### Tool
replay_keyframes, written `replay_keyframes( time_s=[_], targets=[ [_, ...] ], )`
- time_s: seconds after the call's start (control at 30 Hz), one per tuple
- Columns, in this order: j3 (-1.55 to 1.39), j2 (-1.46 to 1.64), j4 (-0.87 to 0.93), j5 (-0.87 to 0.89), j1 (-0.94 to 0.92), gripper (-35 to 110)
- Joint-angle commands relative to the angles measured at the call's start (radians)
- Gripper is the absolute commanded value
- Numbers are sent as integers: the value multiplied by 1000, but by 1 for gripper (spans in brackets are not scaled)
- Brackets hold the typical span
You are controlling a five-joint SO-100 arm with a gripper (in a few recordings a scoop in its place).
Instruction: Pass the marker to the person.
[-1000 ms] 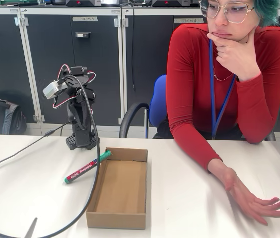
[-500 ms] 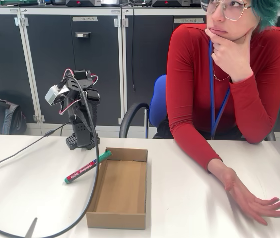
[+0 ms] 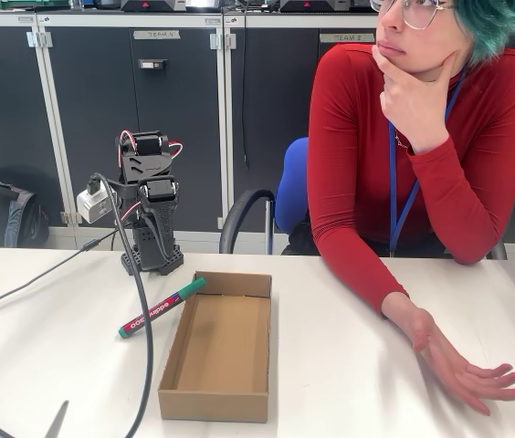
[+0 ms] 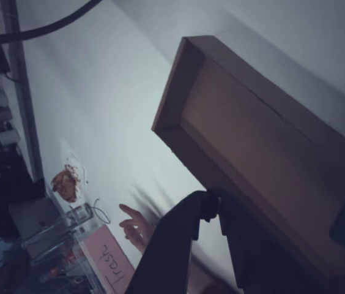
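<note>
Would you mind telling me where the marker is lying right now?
In the fixed view the marker lies on the white table, left of centre, its green tip touching the cardboard box, in front of the arm's base.

Marker [image 3: 160, 307] on my bench [image 3: 47, 338] left of box [image 3: 217, 351], touching its corner, my arm [image 3: 146, 205] behind, person [image 3: 422, 155] right, hand [image 3: 463, 365] on bench

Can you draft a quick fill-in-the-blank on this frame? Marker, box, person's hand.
1. The marker lies on the table with its green cap end against the ____.
2. The cardboard box is ____ inside.
3. The person's hand rests on the table with the palm ____.
4. In the wrist view the gripper has its jaws ____.

Missing: cardboard box; empty; up; shut
</note>
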State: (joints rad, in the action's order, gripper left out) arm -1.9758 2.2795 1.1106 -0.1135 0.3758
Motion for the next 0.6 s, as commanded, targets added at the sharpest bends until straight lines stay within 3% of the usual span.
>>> replay_keyframes(
  time_s=[0.0, 0.33, 0.57],
  targets=[
    [100, -21, 156, 18, 14, -5],
    [89, -78, 483, -41, 17, -5],
    [-6, -89, 512, -80, -46, -4]
  ],
)
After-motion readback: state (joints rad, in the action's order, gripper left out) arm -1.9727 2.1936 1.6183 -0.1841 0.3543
